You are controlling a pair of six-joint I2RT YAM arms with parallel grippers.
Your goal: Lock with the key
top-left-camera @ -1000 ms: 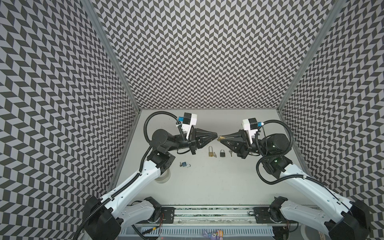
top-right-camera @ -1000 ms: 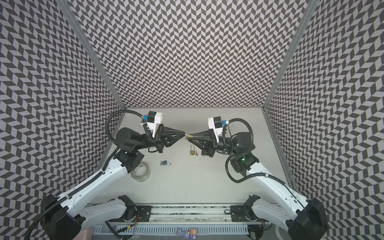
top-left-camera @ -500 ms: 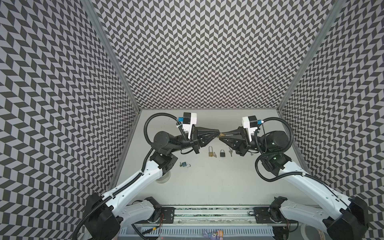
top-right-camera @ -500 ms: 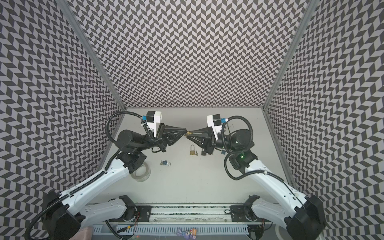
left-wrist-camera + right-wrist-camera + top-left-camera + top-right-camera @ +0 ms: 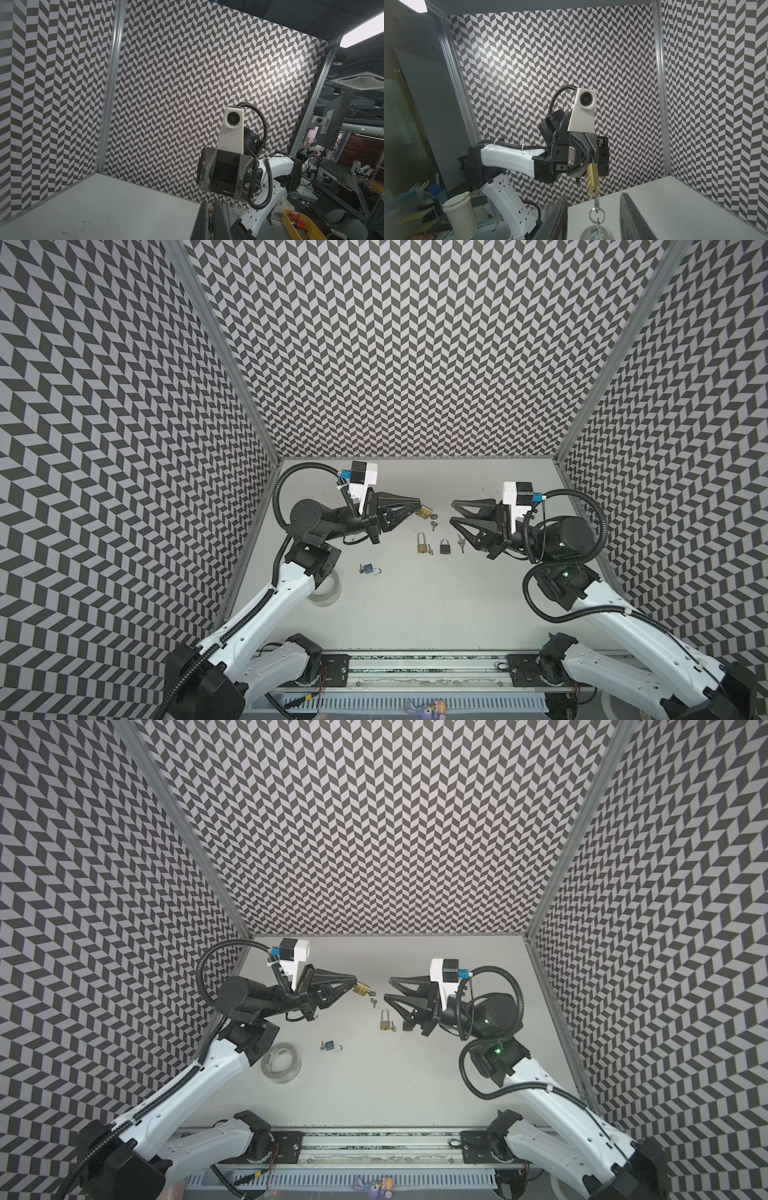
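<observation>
Right wrist view is showing the left gripper (image 5: 591,159) clamping the brass padlock (image 5: 592,179), key (image 5: 596,200) dangling from it, so the open right gripper (image 5: 451,512) should be closing squarely on the key before turning.

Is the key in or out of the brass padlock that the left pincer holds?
In: the key sticks out under the brass padlock, its ring dangling, with the left pincer shut on its top.

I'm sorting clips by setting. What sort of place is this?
Probably a robotics lab test booth: zigzag-patterned walls enclose a table with two robot arms, and a keyboard and ceiling air unit show beyond it.
</observation>
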